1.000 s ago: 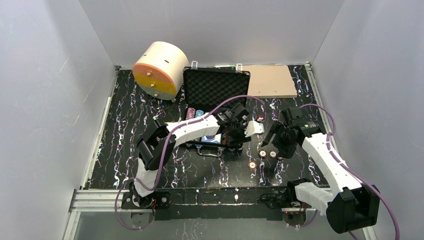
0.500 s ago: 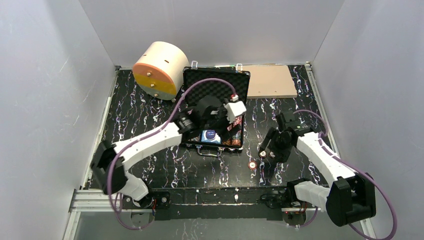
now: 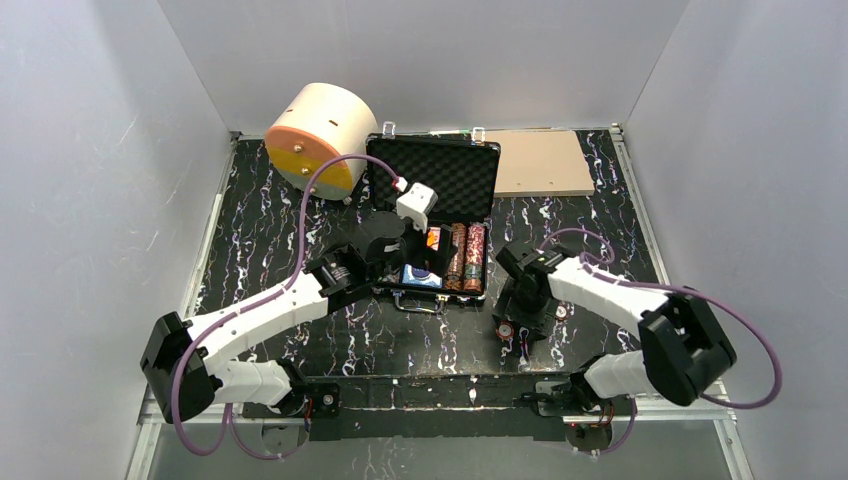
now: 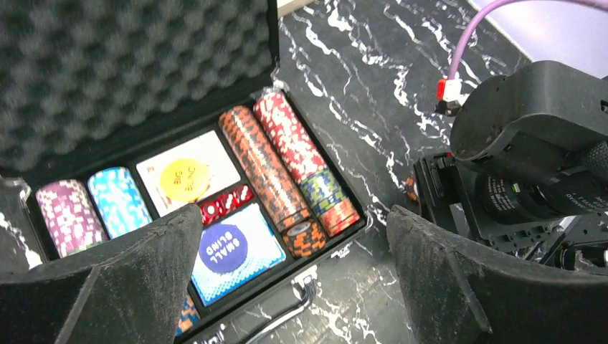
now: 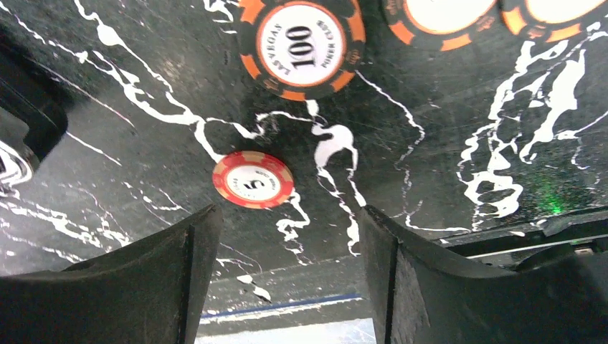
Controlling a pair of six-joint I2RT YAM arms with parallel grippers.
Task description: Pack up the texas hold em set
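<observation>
Left gripper (image 4: 294, 222) withdrawn above briefcase (image 4: 107, 72), apart, right gripper (image 5: 288, 215) apart, red chip (image 5: 253, 179) reads 5 only wrist-view

Left claw (image 4: 287, 223), right claw (image 5: 288, 215) agape.

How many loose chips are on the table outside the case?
4, all by the right gripper: a 100 chip, two orange-edged chips cut off at the frame's top, and a red 5 chip. Others may be hidden.

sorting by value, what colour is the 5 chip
5 chip: red, pale edge stripes; best in right wrist view.
</observation>
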